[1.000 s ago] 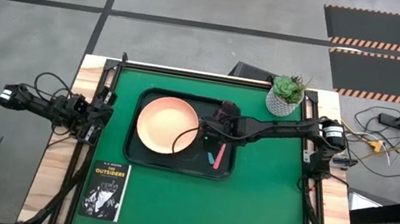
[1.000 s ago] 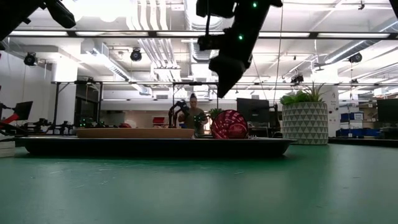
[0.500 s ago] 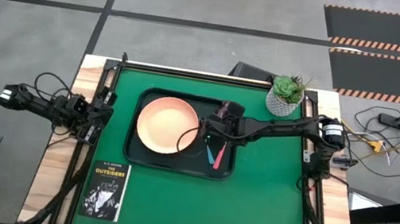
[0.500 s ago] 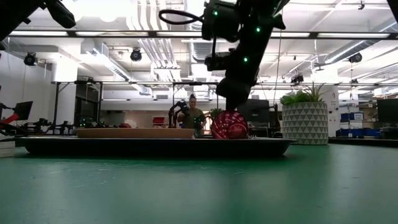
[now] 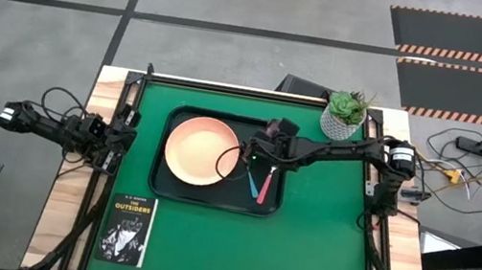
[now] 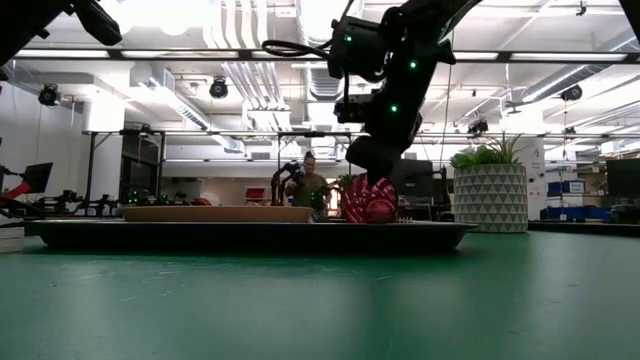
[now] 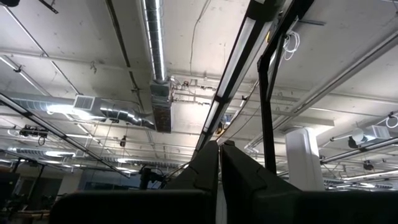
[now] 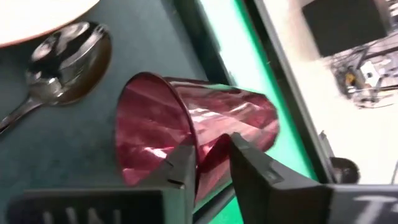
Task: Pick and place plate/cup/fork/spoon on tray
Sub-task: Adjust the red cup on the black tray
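Observation:
The dark tray [image 5: 160, 156] holds the salmon-pink plate [image 5: 202, 151], the pink-handled fork [image 5: 264, 193] and the blue-handled spoon [image 5: 254, 184]. The spoon's bowl [image 8: 68, 53] lies by the plate's rim. The dark red cup [image 8: 205, 124] lies on its side on the tray's far right part [image 6: 368, 203]. My right gripper [image 8: 211, 163] slants down onto the cup, not yet shut on it. My left gripper [image 7: 219, 163] is shut on nothing, parked at the table's left edge [image 5: 115, 134] and pointing up at the ceiling. My right gripper is closing on the cup's wall at its open rim [image 8: 198, 142]. One finger [image 8: 183, 163] is inside the mouth and the other [image 8: 252, 171] is outside on the wall. The fingers slant down from the table's right side. The cup lies on its side on the tray.
A white pot with a green plant [image 5: 344, 117] stands at the far right corner of the green mat. A black book [image 5: 126, 228] lies at the near left. In the low view a person [image 6: 312, 185] sits in the room far behind the table.
My right gripper has come down from above the tray onto the cup and shifted a little toward the table's far edge. The cup has stayed lying on its side on the tray.

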